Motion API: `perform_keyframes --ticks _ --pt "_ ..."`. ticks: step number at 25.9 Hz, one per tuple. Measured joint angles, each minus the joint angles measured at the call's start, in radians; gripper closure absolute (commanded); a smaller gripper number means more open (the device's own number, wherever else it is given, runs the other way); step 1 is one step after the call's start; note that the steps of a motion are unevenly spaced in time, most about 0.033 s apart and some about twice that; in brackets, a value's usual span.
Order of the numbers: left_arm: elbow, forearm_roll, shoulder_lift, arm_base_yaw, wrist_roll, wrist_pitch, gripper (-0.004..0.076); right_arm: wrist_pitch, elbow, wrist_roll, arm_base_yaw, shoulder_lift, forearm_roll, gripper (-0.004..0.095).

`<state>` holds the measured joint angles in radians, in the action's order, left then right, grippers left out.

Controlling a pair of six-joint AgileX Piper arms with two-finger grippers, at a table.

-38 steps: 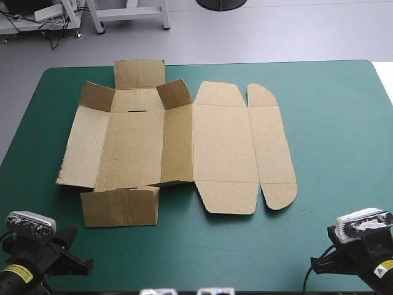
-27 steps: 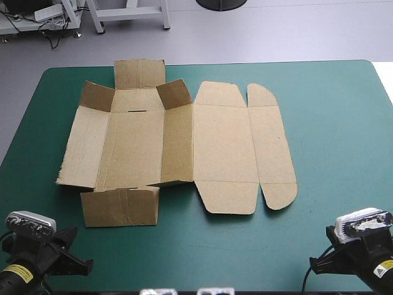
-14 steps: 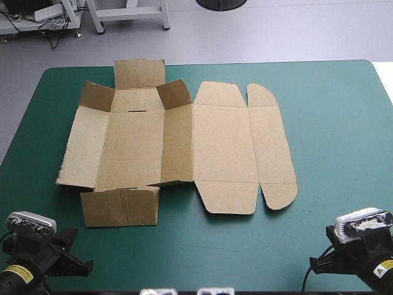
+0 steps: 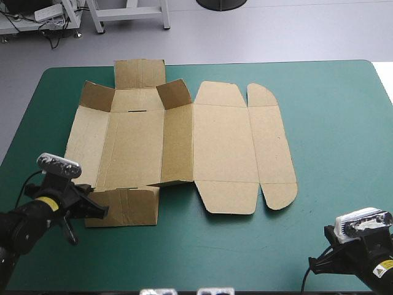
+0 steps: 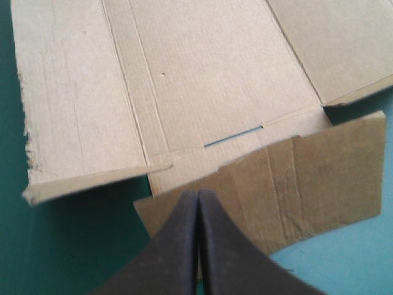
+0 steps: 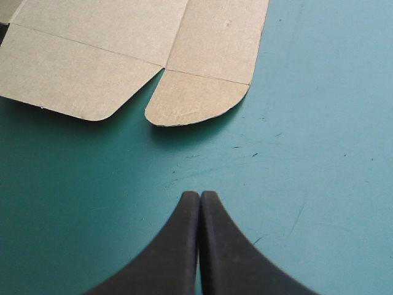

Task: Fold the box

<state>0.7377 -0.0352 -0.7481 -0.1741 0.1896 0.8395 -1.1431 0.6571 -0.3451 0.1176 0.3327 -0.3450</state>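
Both grippers are closed, fingers meeting, holding nothing. The left gripper point(image 5: 198, 193) points over the near flap point(image 5: 295, 178) of the box point(image 4: 178, 144), which lies mostly flat left of centre; contact is unclear. The right gripper point(image 6: 199, 195) hangs over the bare teal-green cover point(image 6: 307, 153), apart from the box.

Count from my side. Counter point(image 4: 331, 123): one, teal-green covered. Box point(image 4: 224, 147): one, single brown sheet. On it I count two end flaps point(image 4: 140, 74), one far and one near, both on left part. Two corner tabs point(image 4: 98, 96) standing up at far end. Two rounded flaps point(image 4: 263, 95) on right strip, far and near. Two slots point(image 5: 233, 136). My hands: two, left hand point(image 5: 198, 195) and right hand point(image 6: 199, 195). Black fingers point(image 6: 178, 246): two per hand, four in all.
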Motion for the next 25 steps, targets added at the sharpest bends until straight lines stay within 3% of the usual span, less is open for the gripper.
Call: perform_keyframes --ticks 7,18,25 --pt "0.267 0.010 -0.351 0.028 0.123 0.022 0.0708 0.001 0.000 -0.003 0.000 0.000 -0.042 0.0926" --pt "0.344 -0.354 -0.477 0.403 0.468 0.148 0.0708 0.001 0.000 -0.032 0.000 0.000 -0.045 0.0925" --pt "0.419 -0.424 -0.599 0.581 0.534 0.189 0.0708 0.001 0.000 -0.044 0.000 0.000 -0.046 0.0925"
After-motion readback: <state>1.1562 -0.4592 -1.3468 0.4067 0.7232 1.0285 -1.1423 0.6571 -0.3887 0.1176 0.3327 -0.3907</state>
